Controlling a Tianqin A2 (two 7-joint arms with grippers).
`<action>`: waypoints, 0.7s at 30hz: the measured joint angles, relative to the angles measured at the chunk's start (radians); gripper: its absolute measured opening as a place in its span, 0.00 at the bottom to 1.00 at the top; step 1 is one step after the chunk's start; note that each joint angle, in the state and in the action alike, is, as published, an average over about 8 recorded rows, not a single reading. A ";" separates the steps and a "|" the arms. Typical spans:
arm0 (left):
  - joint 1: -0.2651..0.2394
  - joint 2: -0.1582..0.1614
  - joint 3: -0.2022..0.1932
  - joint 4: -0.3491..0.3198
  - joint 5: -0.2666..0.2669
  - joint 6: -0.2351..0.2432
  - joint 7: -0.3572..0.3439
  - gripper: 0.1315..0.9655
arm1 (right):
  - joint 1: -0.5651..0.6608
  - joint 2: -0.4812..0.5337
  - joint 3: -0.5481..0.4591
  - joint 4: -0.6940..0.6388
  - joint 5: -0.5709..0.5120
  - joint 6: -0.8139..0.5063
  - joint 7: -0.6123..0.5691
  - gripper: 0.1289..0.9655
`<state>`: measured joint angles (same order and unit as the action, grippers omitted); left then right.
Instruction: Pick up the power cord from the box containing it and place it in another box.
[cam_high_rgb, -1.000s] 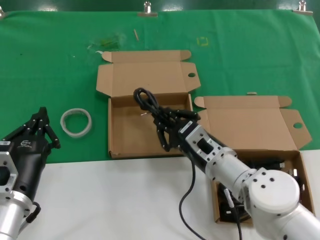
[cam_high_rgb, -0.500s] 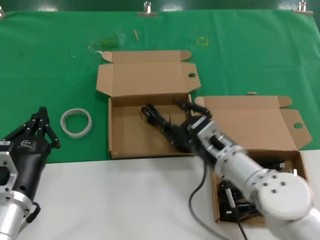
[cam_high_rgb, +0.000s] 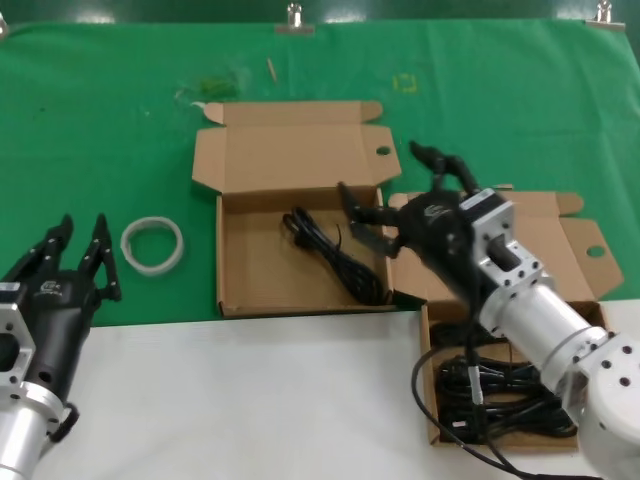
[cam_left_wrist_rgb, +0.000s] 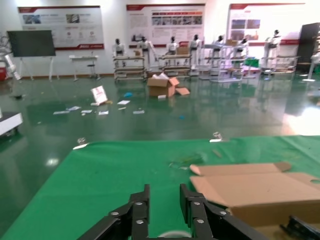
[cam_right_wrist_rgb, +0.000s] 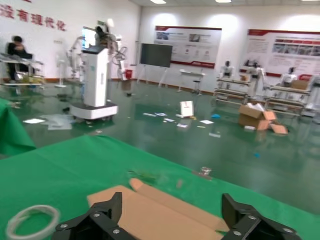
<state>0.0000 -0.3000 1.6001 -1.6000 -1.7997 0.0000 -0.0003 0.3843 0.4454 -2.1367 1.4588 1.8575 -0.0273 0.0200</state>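
Note:
The power cord, a narrow black hank, lies loose inside the left brown box, whose lid stands open. My right gripper hovers open and empty over that box's right wall, clear of the cord; in the right wrist view its fingers spread wide above the cardboard lid. The right box holds a bulkier tangle of black cables, partly hidden by my right arm. My left gripper waits at the lower left, its fingers slightly apart.
A white ring lies on the green cloth between my left gripper and the left box. The right box's open lid rises behind my right arm. White tabletop runs along the front.
My right gripper lowered the cord into the left box, let it go, opened wide and drew back up to the right. My left gripper's fingers have spread apart.

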 joint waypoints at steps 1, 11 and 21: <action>0.000 0.000 0.000 0.000 0.000 0.000 0.000 0.12 | -0.005 -0.002 0.007 0.001 -0.001 0.000 -0.001 0.51; 0.000 0.000 0.000 0.000 0.000 0.000 0.000 0.31 | -0.058 -0.023 0.081 0.021 -0.009 0.004 -0.004 0.77; 0.000 0.000 0.000 0.000 0.000 0.000 0.000 0.57 | -0.113 -0.043 0.158 0.041 -0.017 0.008 -0.006 0.93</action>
<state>0.0000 -0.3000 1.6000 -1.6000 -1.7997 0.0000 -0.0003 0.2710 0.4021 -1.9785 1.4998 1.8402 -0.0192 0.0135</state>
